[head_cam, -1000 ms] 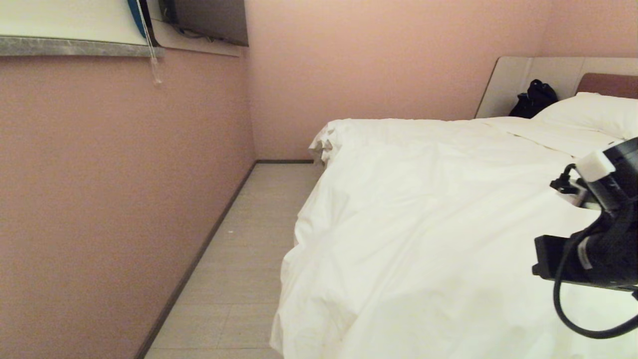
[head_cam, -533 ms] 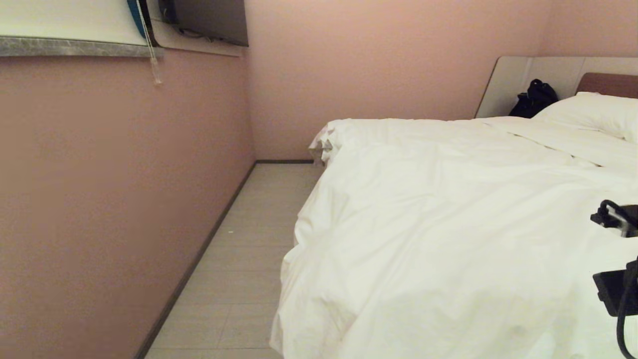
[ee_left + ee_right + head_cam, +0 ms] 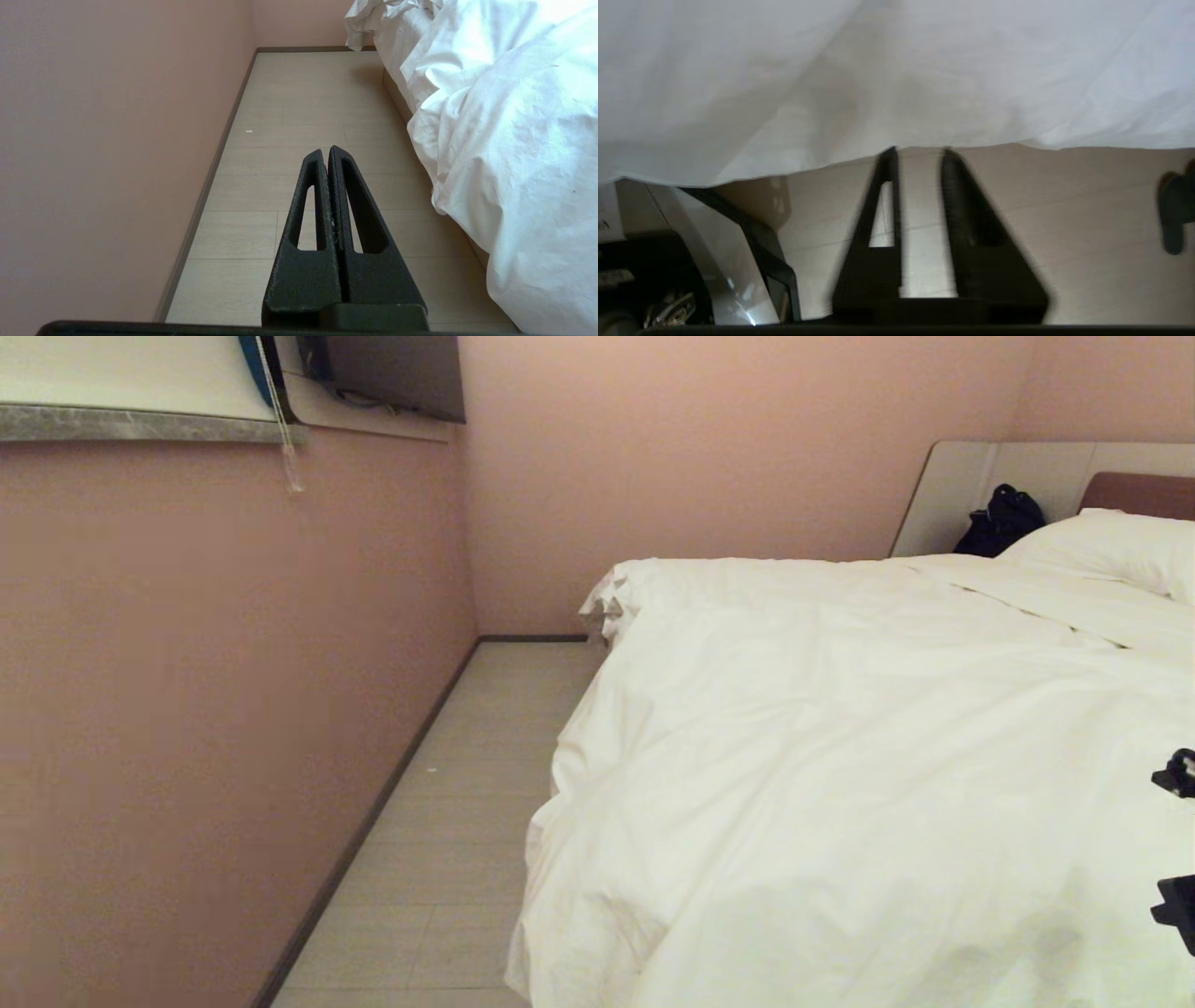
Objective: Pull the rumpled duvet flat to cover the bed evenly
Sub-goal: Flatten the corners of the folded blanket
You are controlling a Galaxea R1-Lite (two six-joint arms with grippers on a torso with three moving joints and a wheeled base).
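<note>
The white puffy duvet [image 3: 840,756] lies wrinkled over the bed [image 3: 1134,493] and hangs down its near side towards the floor. My right gripper [image 3: 920,154] is open with nothing between its fingers. It sits low over the floor, its tips just short of the duvet's hanging lower edge [image 3: 896,70]. Only a black scrap of the right arm [image 3: 1178,775] shows at the head view's right edge. My left gripper [image 3: 325,151] is shut and empty, parked over the floor beside the draped duvet [image 3: 514,116].
A pink wall [image 3: 187,709] runs along the left, leaving a strip of pale plank floor [image 3: 467,821] between it and the bed. A white pillow [image 3: 1111,546] and a black bag [image 3: 1001,521] lie at the headboard end. Part of my own base [image 3: 738,261] shows beside the right gripper.
The right arm has dropped down and to the right, almost out of the head view. The duvet lies as before.
</note>
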